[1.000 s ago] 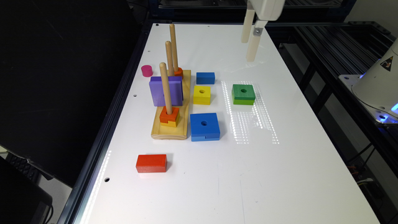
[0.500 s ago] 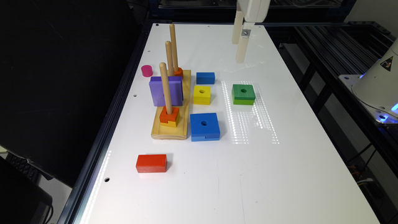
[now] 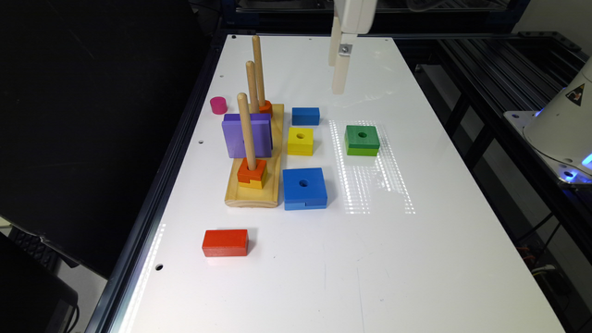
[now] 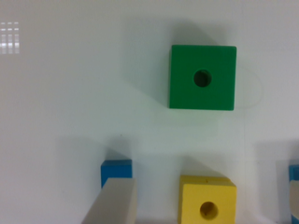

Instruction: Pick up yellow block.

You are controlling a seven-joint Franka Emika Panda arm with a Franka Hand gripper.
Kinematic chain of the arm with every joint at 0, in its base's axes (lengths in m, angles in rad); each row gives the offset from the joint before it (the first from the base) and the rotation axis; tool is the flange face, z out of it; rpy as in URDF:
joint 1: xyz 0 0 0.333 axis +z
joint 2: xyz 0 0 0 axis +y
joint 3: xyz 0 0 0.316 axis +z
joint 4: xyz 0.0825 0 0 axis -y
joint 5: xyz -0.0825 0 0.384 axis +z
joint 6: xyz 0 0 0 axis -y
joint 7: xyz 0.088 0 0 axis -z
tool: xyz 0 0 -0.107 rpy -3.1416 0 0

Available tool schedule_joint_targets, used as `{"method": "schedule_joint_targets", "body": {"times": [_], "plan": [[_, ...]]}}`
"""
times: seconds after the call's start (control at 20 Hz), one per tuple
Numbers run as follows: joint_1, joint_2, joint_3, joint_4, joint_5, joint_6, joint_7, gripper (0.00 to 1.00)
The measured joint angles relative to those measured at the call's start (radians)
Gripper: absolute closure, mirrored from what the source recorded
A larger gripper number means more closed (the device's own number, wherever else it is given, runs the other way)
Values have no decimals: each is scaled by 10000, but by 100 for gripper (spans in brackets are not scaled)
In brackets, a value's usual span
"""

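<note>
In the exterior view, the tool (image 3: 339, 69) hangs above the far part of the white worktop (image 3: 416, 259), clear of every block. The yellow block (image 3: 300, 141) lies flat on the worktop with its round hole facing up, toward 7 o'clock from the tool and well apart from it. At the yellow block's 12 o'clock lies a small blue block (image 3: 305, 116); at its 6 o'clock lies the larger blue holed block (image 3: 304, 188); at its 3 o'clock, a little apart, sits the green two-tone holed block (image 3: 362, 140). At its 9 o'clock stands the wooden peg base (image 3: 255, 194) with 3 upright pegs. The nearest peg (image 3: 246, 131) carries an orange block (image 3: 251, 170) on a yellow-orange piece (image 3: 253, 184); a purple square block (image 3: 246, 135) stands on edge at the middle peg. A pink cylinder (image 3: 218, 105) stands at 10 o'clock of the base, and a red rectangular block (image 3: 225, 243) lies at 7 o'clock of it.

In the wrist view, the yellow block (image 4: 207, 200) lies below the green block (image 4: 202, 77), the 2 apart. One pale finger (image 4: 113, 205) of the tool shows just in front of the small blue block (image 4: 116, 172), and another sits at the frame's edge beside a sliver of blue. The fingers stand wide apart, released, with nothing between them; the yellow block lies well below them, untouched.
</note>
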Motion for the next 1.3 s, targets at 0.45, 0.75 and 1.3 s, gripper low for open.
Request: {"method": "schedule_joint_targets", "body": {"times": [0.45, 0.75, 1.3], "plan": [[1, 134, 85, 163, 3, 0, 84, 0], [1, 193, 89, 186, 3, 8, 94, 0], [2, 801, 106, 434, 3, 348, 105, 0]]}}
